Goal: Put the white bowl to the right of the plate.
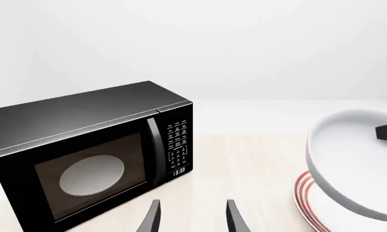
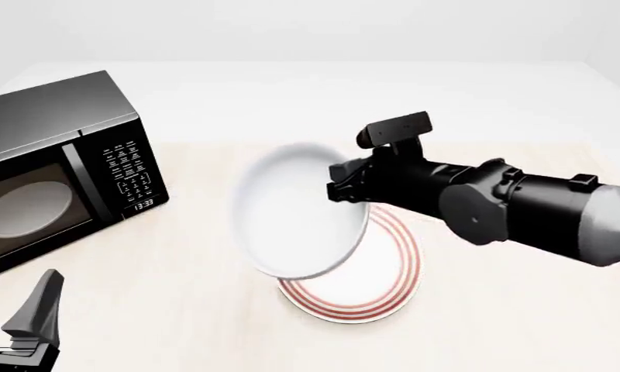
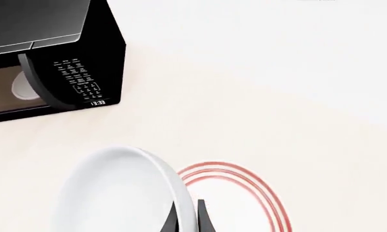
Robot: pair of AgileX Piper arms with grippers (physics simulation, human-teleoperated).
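One white bowl (image 2: 289,217), one plate (image 2: 387,271), one microwave (image 2: 56,167)

Pale wood table (image 2: 186,310) — plain white wall (image 2: 310,31) behind.

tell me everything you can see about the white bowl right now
The white bowl is plain, glossy and round with deep sides and no markings, like glazed ceramic. It is lifted off the table and tipped steeply, its opening facing the front camera. The right gripper is shut on its rim, one of the fingers outside the wall and one inside. It hangs over the left part of the red-ringed plate, hiding some of it, with the microwave off to its left. Nothing else touches it, and it looks empty.
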